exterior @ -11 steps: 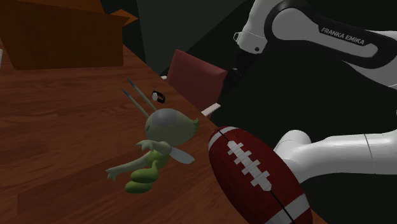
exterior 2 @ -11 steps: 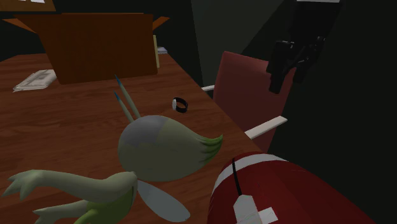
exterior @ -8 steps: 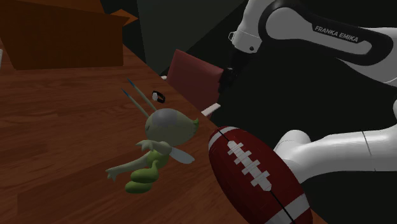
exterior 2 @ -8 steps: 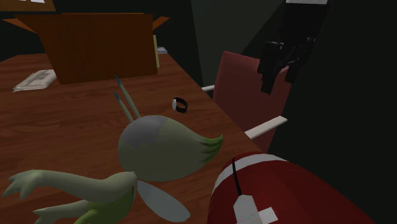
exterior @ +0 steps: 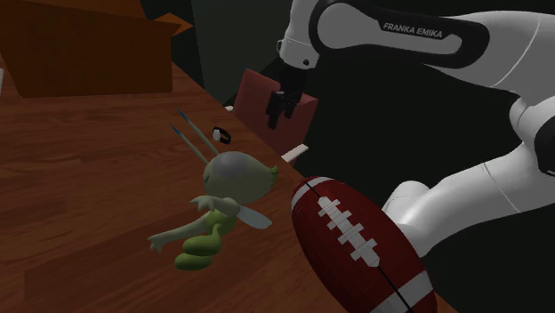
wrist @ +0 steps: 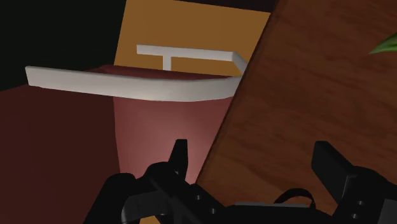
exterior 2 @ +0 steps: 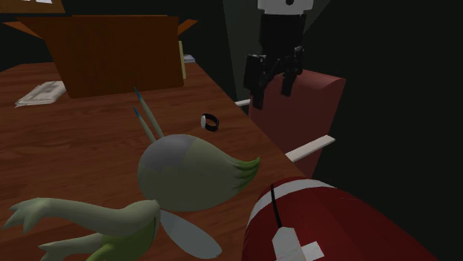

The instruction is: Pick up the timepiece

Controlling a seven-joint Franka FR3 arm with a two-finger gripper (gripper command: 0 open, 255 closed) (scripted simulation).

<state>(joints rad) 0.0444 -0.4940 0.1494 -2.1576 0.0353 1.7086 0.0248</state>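
Hovering above the back of the dark red chair (exterior: 255,94) just off the edge of the wooden table (exterior: 80,182), with the claw (exterior: 281,113) spread open and clasping nothing. Seen from the wrist: two black fingers (wrist: 331,164) standing well apart, over the chair's white armrest (wrist: 127,86), with the table's edge running alongside. Lying on the table near the edge by the chair, well apart from the claw: the watch (exterior: 221,136), a small black band with a white face. Sprawled nearer the shoulder camera: a green bug-like toy (exterior: 233,174), its two thin feelers (exterior: 191,142) reaching up beside the watch. Resting just beside the toy: a dark red football (exterior: 351,240) with white laces. Sitting at the table's far end: an open brown box (exterior: 89,53), papers (exterior 2: 41,92) next to it.
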